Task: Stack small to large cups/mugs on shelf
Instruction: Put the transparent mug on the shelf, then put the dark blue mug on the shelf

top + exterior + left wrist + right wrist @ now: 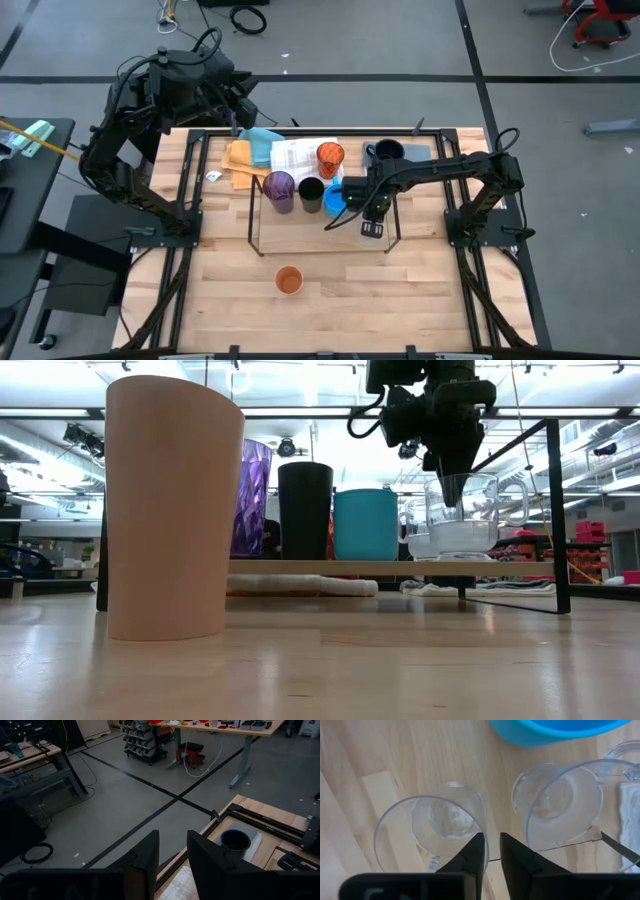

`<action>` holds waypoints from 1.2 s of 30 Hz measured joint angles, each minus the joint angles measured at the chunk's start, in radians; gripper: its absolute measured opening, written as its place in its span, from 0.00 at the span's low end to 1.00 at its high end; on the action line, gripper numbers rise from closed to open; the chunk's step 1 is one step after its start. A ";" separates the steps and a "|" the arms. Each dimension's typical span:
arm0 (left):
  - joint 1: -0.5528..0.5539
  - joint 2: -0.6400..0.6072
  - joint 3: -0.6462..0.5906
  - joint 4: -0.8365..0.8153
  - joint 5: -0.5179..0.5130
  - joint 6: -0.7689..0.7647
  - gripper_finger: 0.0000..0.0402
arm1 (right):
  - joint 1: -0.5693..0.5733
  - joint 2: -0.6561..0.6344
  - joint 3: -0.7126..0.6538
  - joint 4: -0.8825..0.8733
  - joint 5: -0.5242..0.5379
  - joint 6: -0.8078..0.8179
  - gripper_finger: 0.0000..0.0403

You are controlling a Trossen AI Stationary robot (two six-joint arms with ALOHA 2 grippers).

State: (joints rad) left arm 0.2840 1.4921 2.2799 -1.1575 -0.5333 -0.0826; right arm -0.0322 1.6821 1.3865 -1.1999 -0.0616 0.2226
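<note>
Right hand point(491, 851) seemingly pinching clear mug point(462, 515) rim

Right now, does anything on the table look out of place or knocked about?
Nothing is tipped or spilled. The one stray is an orange cup, standing upright alone on the near table, apart from the purple, black and blue cups lined up on the shelf.

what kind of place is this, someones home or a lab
Most likely a robotics lab or workshop, not a home. Two dark robot arms are mounted on a wooden table, the grey floor is crossed by taped black lines with loose cables, and a workbench with parts bins stands in the background.
</note>
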 joint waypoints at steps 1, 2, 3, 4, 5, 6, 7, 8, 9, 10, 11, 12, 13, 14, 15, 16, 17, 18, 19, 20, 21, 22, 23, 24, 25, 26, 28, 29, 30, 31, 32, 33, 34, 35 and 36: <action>0.000 0.000 0.000 0.000 0.000 0.000 0.27 | 0.000 0.000 0.000 0.000 -0.001 0.003 0.18; 0.000 0.000 0.000 0.000 0.000 0.000 0.27 | 0.000 0.000 0.000 0.000 -0.003 0.007 0.19; 0.000 0.000 0.000 0.000 0.000 0.000 0.27 | 0.001 0.000 0.000 0.000 -0.005 0.010 0.19; 0.000 0.000 0.000 0.000 0.000 0.000 0.27 | 0.001 0.000 0.003 -0.008 -0.007 0.011 0.19; 0.000 0.000 0.000 0.000 0.000 0.000 0.27 | 0.001 0.001 0.010 -0.017 -0.007 0.011 0.20; 0.000 0.000 0.000 0.000 0.000 0.000 0.27 | 0.001 0.001 0.020 -0.023 -0.007 0.010 0.20; 0.000 0.000 0.000 0.000 0.000 0.000 0.27 | 0.000 0.001 0.032 -0.030 -0.007 0.010 0.20; 0.000 0.000 0.000 0.000 0.000 0.000 0.27 | 0.000 0.001 0.043 -0.043 -0.007 0.008 0.20; 0.000 0.000 0.000 0.000 0.000 0.000 0.27 | -0.002 0.001 0.055 -0.059 -0.007 0.006 0.20; 0.000 0.000 0.000 0.000 0.000 0.000 0.27 | -0.005 0.001 0.069 -0.070 -0.007 0.005 0.20; 0.000 0.000 0.000 0.000 0.000 0.000 0.27 | -0.006 0.001 0.083 -0.078 -0.007 0.006 0.20; 0.000 0.000 0.000 0.000 0.000 0.000 0.27 | -0.006 0.001 0.099 -0.090 -0.007 0.006 0.20; 0.000 0.000 0.000 0.000 0.000 0.000 0.27 | -0.006 0.001 0.116 -0.108 -0.007 0.006 0.20; 0.000 0.000 0.000 0.000 0.000 0.000 0.27 | -0.007 0.001 0.134 -0.126 -0.006 0.006 0.20; 0.000 0.000 0.000 0.000 0.000 0.000 0.27 | -0.008 0.001 0.156 -0.136 -0.006 0.005 0.20; 0.000 0.000 0.000 0.000 0.000 0.000 0.27 | -0.013 0.001 0.179 -0.144 -0.007 0.005 0.20; 0.000 0.000 0.000 0.000 0.000 0.000 0.27 | -0.017 0.001 0.200 -0.153 -0.006 0.005 0.20; 0.000 0.000 0.000 0.000 0.000 0.000 0.27 | -0.025 0.001 0.225 -0.165 -0.005 0.007 0.20; 0.000 0.000 0.000 0.000 0.000 -0.001 0.27 | -0.034 0.001 0.248 -0.172 -0.002 0.011 0.20; 0.000 0.000 0.000 0.000 0.000 0.000 0.27 | -0.043 0.001 0.270 -0.176 0.002 0.014 0.20; 0.000 0.000 0.000 0.000 0.000 0.000 0.27 | -0.052 0.001 0.293 -0.182 0.002 0.017 0.20; 0.000 0.000 0.000 0.000 0.000 -0.001 0.27 | -0.060 0.001 0.315 -0.190 0.004 0.021 0.20; 0.000 0.000 0.000 0.000 0.000 -0.001 0.27 | -0.067 0.001 0.338 -0.200 0.006 0.024 0.20; 0.000 0.000 0.000 0.000 0.000 -0.001 0.27 | -0.071 0.001 0.361 -0.211 0.006 0.023 0.20; 0.000 0.000 0.000 0.000 0.000 -0.001 0.27 | -0.072 0.001 0.382 -0.223 0.005 0.021 0.19; 0.000 0.000 0.000 0.000 0.000 -0.001 0.27 | -0.072 0.001 0.403 -0.240 0.005 0.017 0.19; 0.000 0.000 0.000 0.000 0.000 -0.001 0.27 | -0.071 0.001 0.435 -0.267 0.010 0.001 0.19; 0.000 0.000 0.000 0.000 0.000 -0.001 0.27 | -0.071 -0.001 0.443 -0.273 0.014 -0.008 0.19; 0.000 0.000 0.000 0.000 0.000 -0.001 0.27 | -0.074 -0.001 0.446 -0.275 0.016 -0.013 0.19; 0.000 0.000 0.000 0.000 0.000 -0.002 0.27 | -0.079 -0.001 0.446 -0.275 0.016 -0.014 0.19; 0.000 0.000 0.000 0.000 0.000 -0.002 0.27 | -0.084 0.000 0.446 -0.275 0.016 -0.014 0.19; 0.000 0.000 0.000 0.000 0.000 -0.002 0.27 | -0.089 0.000 0.443 -0.275 0.016 -0.016 0.19; 0.000 0.000 0.000 0.000 0.000 -0.002 0.27 | -0.095 0.000 0.440 -0.275 0.018 -0.018 0.19; 0.000 0.000 0.000 0.000 0.000 -0.002 0.27 | -0.103 0.000 0.438 -0.275 0.021 -0.023 0.19; 0.000 0.000 0.000 0.000 0.000 -0.002 0.27 | -0.110 0.000 0.437 -0.275 0.026 -0.028 0.19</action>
State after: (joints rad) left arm 0.2844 1.4921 2.2799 -1.1580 -0.5331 -0.0841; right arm -0.1418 1.6821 1.8232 -1.4746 -0.0357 0.1947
